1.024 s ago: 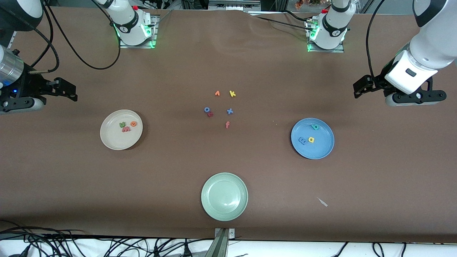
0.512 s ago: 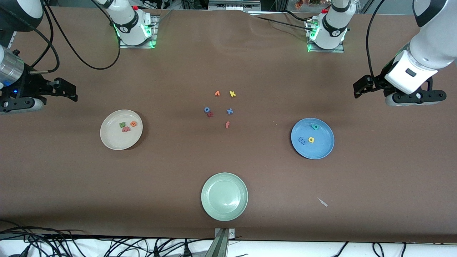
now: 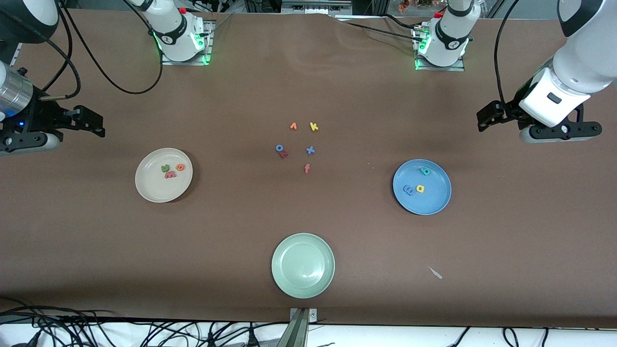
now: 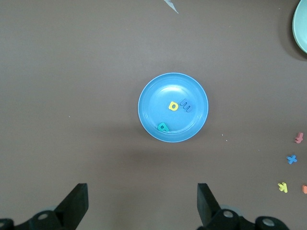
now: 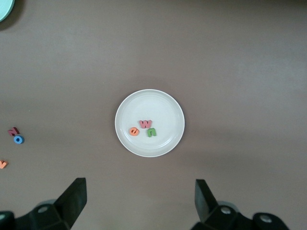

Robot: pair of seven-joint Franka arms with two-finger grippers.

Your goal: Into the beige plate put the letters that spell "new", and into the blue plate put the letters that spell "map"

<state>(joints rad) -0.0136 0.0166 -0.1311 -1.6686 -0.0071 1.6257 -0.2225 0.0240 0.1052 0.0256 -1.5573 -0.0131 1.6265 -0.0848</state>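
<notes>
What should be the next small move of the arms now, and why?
Probably none beyond staying parked: the green n, orange e and pink-red w lie in the beige plate; the blue m, yellow a and teal p lie in the blue plate.

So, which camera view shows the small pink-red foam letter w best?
The right wrist view: the pink-red foam letter w looks largest there, clearly readable in the round beige plate. The front view shows it only as a tiny pinkish shape. The left wrist view does not show it.

Beige plate (image 5: 168, 103) on the bench (image 5: 240, 57) holds orange e (image 5: 135, 131), pink-red w (image 5: 145, 124), green n (image 5: 152, 132); right gripper (image 5: 139, 199) fingers (image 5: 76, 191) spread wide above.
</notes>
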